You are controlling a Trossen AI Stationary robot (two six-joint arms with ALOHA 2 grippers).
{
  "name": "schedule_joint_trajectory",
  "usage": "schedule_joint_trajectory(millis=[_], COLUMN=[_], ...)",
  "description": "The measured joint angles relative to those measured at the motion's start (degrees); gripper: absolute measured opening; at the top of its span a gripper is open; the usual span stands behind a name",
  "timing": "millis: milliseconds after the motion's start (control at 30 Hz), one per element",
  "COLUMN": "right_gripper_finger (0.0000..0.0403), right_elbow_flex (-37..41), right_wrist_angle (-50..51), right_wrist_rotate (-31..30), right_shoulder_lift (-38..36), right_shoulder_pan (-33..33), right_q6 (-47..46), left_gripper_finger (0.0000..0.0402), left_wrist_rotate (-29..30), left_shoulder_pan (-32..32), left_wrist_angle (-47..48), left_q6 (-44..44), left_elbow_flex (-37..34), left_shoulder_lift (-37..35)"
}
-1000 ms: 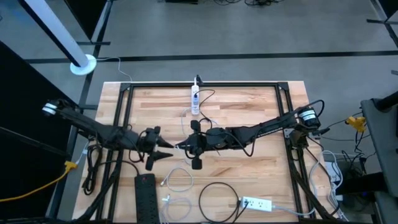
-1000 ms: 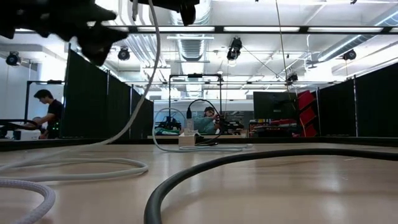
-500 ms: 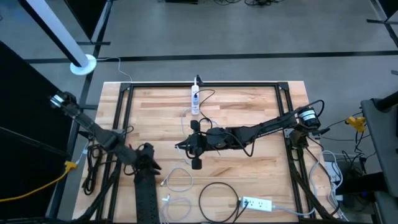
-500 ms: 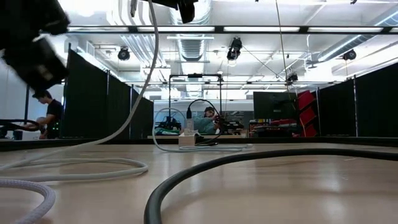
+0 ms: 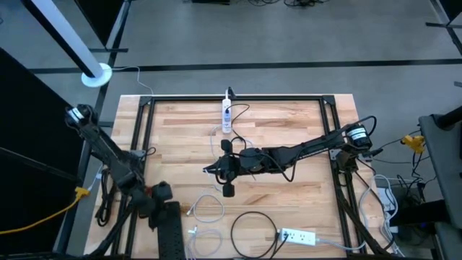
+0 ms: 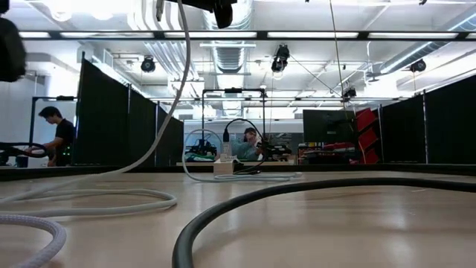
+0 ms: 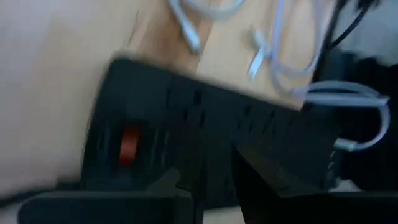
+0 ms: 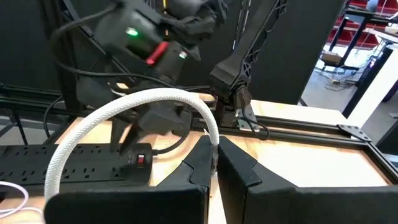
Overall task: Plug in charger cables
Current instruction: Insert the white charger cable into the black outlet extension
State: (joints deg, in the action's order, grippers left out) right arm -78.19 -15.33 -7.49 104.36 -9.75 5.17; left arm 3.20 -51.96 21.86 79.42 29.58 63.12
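My right gripper (image 5: 216, 170) hovers over the table's middle, shut on a white braided charger cable (image 8: 134, 102). That cable drops from the gripper (image 6: 222, 10) to the tabletop (image 6: 111, 197). More white charger cables (image 5: 206, 209) lie in loose loops near the front, beside a black cable loop (image 5: 253, 232). My left gripper (image 5: 160, 198) hangs over the far end of the black power strip (image 7: 205, 118), whose red switch (image 7: 127, 144) shows, and touches nothing I can see. My right gripper pinches the white braided cable (image 8: 213, 149) between its two fingers, which lie across it. From the fingers the cable arches up and away, then hangs slack down to the table (image 6: 181, 82). The held stretch is lifted clear.
A white power strip (image 5: 226, 115) lies at the far middle with a cable plugged in. A second white power strip (image 5: 297, 236) lies at the near right. A black metal frame (image 5: 148, 130) borders the table. People sit in the room beyond (image 6: 56, 130).
My left gripper has pulled away from my right gripper at the table's middle and swung toward the near left edge, ending over the black power strip. My right gripper and its cable have stayed put.
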Motion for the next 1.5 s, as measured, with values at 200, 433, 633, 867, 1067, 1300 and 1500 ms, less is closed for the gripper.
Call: schedule_joint_trajectory(millis=[200,433,633,867,1067,1300,1500], right_gripper_finger=[0.0,0.0,0.0,0.0,0.0,0.0,0.0], right_elbow_flex=[0.0,0.0,0.0,0.0,0.0,0.0,0.0], right_wrist_angle=[0.1,0.9,1.5,1.5,1.3,1.3,1.3], right_wrist_rotate=[0.0,0.0,0.0,0.0,0.2,0.3,0.5], right_shoulder_lift=[0.2,0.8,0.8,0.8,0.8,0.8,0.8], right_shoulder_pan=[0.0,0.0,0.0,0.0,0.0,0.0,0.0], right_q6=[0.3,0.5,1.5,1.9,2.0,1.9,1.2], left_gripper_finger=[0.0046,0.004,0.004,0.0038,0.0038,0.0038,0.0038], left_wrist_rotate=[-1.7,-17.3,-18.0,-16.5,-7.5,15.2,34.2], left_shoulder_pan=[-3.9,-7.9,-8.9,-8.1,-4.7,0.4,5.8], left_wrist_angle=[15.9,20.0,15.1,14.7,14.7,15.0,13.1], left_q6=[5.6,13.4,14.0,8.7,2.6,-6.2,-14.2], left_elbow_flex=[9.7,11.0,10.1,9.5,9.1,8.7,8.8], left_shoulder_lift=[5.8,14.0,18.9,24.7,23.0,22.0,20.7])
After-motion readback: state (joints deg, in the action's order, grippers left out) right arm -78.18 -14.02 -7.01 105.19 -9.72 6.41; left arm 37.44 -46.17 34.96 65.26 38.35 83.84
